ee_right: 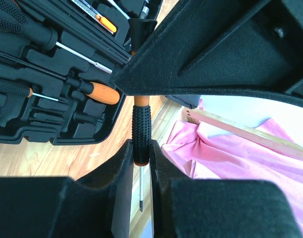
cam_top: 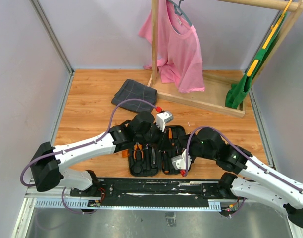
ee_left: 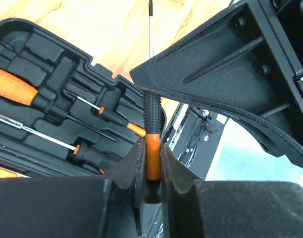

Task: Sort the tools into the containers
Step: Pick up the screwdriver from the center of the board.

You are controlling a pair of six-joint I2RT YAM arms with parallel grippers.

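The black tool case lies open on the wooden table between the arms, with pliers and several screwdrivers seated in its moulded slots. One slim screwdriver is held above the case's edge by both grippers. My left gripper is shut on the orange end of its handle. My right gripper is shut on the black knurled part, the metal shaft poking out past its fingertips. In the top view the two grippers meet over the case's right half.
A dark grey checked cloth lies behind the case. A wooden clothes rack stands at the back right with a pink shirt and a green garment hanging on it. Walls enclose the table on the left, back and right.
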